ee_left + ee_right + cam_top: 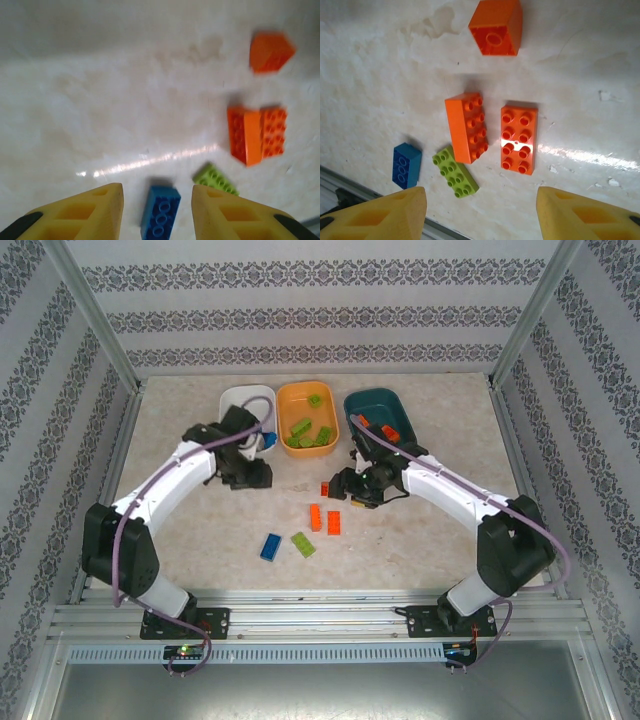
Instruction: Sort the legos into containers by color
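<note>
On the bench (200, 530), loose legos (519, 139) are lying mid-surface. The left pincer (156, 200) and right pincer (480, 197) are standing open, empty. The bricks are likely handling light, rigid and slick; flat long sides are offering the best hold.

No legible text, label, brand, number or sign is found. Stud tops on the legos (519, 139) are seen too small for embossing to be made out.
</note>
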Robot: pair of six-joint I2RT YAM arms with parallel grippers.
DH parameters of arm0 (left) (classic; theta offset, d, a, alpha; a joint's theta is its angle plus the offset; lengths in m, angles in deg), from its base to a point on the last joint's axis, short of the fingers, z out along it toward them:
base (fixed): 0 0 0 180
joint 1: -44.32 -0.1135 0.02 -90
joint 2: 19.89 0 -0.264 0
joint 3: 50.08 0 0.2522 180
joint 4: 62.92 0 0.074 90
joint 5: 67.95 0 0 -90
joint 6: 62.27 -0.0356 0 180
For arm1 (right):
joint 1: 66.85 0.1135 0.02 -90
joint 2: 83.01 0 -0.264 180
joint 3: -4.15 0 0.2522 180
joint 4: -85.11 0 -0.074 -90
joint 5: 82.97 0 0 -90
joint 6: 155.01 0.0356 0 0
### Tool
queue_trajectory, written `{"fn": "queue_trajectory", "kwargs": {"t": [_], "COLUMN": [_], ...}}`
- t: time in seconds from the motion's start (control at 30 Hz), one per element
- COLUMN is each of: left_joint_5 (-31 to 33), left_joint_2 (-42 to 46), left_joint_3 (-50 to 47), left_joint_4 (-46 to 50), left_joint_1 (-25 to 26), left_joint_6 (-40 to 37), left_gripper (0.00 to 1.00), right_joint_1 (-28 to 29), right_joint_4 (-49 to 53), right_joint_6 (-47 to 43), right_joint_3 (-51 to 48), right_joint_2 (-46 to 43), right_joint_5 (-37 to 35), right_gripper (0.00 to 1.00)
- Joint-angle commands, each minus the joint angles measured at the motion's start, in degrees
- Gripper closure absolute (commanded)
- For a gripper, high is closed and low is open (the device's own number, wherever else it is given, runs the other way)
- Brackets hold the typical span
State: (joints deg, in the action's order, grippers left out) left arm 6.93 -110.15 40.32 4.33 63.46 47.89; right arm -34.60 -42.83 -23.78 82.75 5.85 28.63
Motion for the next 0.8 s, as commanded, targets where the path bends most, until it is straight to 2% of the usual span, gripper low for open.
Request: {"fn": "queue_trajectory", "kwargs": {"t": [0.0, 0.27, 0.53, 0.77], "left_joint_5": [-2.1, -2.8, -2.6, -1.3], "left_joint_2": [-6.2, -20.5, -28.7, -33.4], "left_joint_3": [6.6, 21.5, 30.2, 35.6], "left_joint_4": [3.2, 2.4, 1.3, 3.1], "left_joint_1": [-2.5, -2.9, -4.4, -6.5], "left_joint_6": [-3.9, -4.8, -4.7, -5.8], "left_gripper": [0.59, 0.60, 0.60, 0.60], "right_joint_1": [1.2, 1.8, 0.8, 0.4], "right_joint_4": [-0.1, 3.1, 9.1, 10.6], "right_joint_6": [1.8, 4.3, 5.6, 6.7], "right_joint_3": [-2.1, -8.8, -11.9, -11.3], "right_joint_2": [-3.6, -12.8, -20.0, -21.4], "right_joint_5": [-1.3, -4.5, -6.9, -7.9], "right_gripper": [0.40, 0.41, 0.41, 0.41]}}
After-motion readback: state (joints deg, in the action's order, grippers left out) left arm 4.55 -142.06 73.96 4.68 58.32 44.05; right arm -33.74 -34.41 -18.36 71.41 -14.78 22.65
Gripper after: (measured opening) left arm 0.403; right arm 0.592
